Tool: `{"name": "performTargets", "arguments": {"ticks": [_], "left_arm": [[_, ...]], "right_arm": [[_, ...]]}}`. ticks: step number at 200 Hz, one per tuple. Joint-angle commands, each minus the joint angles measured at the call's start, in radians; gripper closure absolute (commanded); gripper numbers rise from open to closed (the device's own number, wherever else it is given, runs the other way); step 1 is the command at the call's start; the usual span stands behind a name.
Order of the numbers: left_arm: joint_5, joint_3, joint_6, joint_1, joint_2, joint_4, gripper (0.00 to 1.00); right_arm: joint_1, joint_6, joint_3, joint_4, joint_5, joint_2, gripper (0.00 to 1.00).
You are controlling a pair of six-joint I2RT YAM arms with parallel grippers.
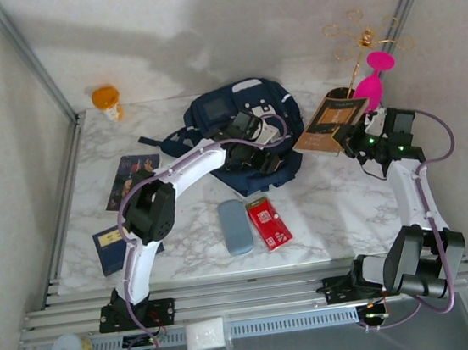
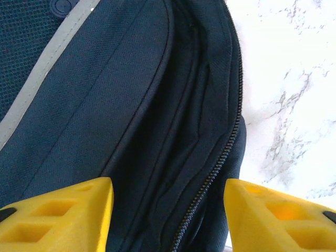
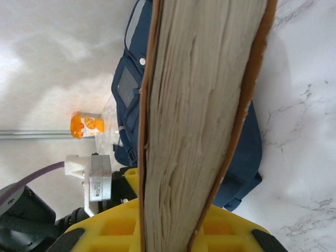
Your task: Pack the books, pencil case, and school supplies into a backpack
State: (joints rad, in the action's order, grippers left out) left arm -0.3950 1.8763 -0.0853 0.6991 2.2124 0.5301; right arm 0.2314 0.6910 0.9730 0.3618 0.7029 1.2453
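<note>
Navy backpack (image 1: 209,110) half under left arm (image 1: 190,165)

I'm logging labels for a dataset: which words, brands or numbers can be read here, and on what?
No text can be read in any view.
On the tan book: pale lettering on the dark panel, too small to read.
On the red packet: white marks, too small.
On the blue book: yellow label, unreadable.
On the orange bottle: label blurred.
</note>
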Motion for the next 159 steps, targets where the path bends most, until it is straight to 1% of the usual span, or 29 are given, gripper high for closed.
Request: {"name": "performTargets", "arguments": {"ticks": [1,22,49,69,88,106,126,134,146,159], "left_arm": [[0.030,0.060,-0.046,0.008,0.035,0.066,0.43],[0.044,0.097,-0.053,0.008,0.068,0.089,0.44],[0.067,0.137,-0.053,0.007,0.097,0.096,0.48],[0.087,0.160,-0.052,0.006,0.112,0.102,0.54],[0.101,0.165,-0.041,-0.002,0.114,0.092,0.62],[0.089,0.171,-0.028,-0.006,0.118,0.090,0.63],[0.040,0.172,-0.047,0.007,0.130,0.104,0.63],[0.062,0.172,-0.055,0.014,0.137,0.106,0.63],[0.123,0.188,-0.059,0.023,0.154,0.116,0.64],[0.126,0.212,-0.062,0.027,0.176,0.137,0.65]], "right_arm": [[0.006,-0.024,0.000,-0.067,0.040,-0.021,1.00],[0.006,-0.018,-0.011,-0.076,0.045,-0.021,1.00],[0.008,-0.008,-0.026,-0.094,0.058,-0.020,1.00],[0.007,-0.008,-0.027,-0.095,0.058,-0.023,1.00],[0.008,-0.011,-0.025,-0.095,0.058,-0.025,1.00],[0.007,-0.015,-0.025,-0.093,0.057,-0.023,1.00],[0.007,-0.015,-0.029,-0.098,0.058,-0.024,1.00],[0.007,-0.013,-0.031,-0.103,0.059,-0.021,1.00],[0.007,-0.011,-0.034,-0.104,0.062,-0.020,1.00],[0.008,-0.013,-0.036,-0.105,0.062,-0.018,1.00]]}}
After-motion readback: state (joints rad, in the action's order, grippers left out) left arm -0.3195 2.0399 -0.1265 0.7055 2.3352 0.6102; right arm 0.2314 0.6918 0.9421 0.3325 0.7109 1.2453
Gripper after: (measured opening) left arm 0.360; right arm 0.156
